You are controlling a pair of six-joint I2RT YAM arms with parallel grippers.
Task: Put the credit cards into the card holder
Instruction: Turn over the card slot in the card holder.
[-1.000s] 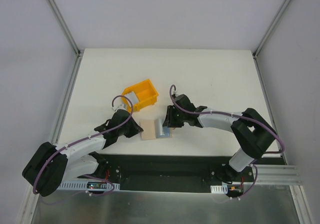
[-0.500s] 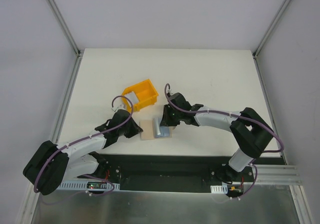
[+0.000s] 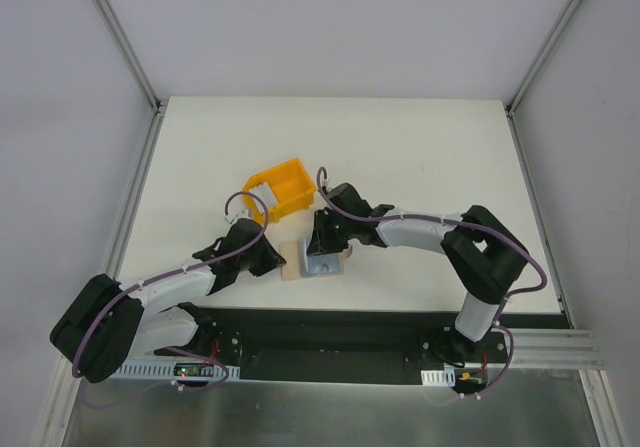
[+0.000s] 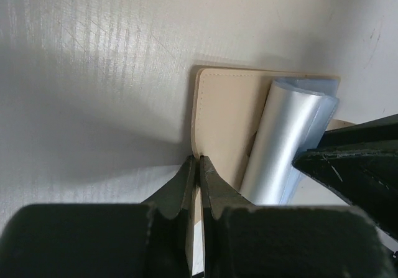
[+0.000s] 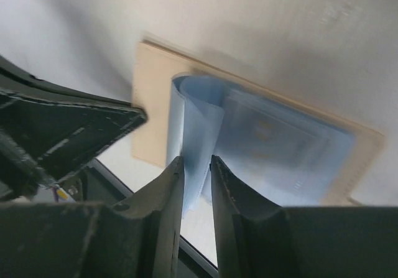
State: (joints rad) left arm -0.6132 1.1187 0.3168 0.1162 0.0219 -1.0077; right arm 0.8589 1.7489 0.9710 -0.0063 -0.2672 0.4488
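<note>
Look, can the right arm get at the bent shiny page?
Probably yes: the right end effector is pushing against the curled edge of the plastic page, lying on the card holder; nothing blocks it.

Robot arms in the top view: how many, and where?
2. The left arm stretches from bottom left to the wallet's left edge; the right arm stretches from bottom right over the wallet.

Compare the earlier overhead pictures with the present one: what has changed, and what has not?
The right claw slid left over the card holder and now pushes against the curled plastic page. The left claw stayed clamped on the holder's edge; holder and yellow bin did not move.
</note>
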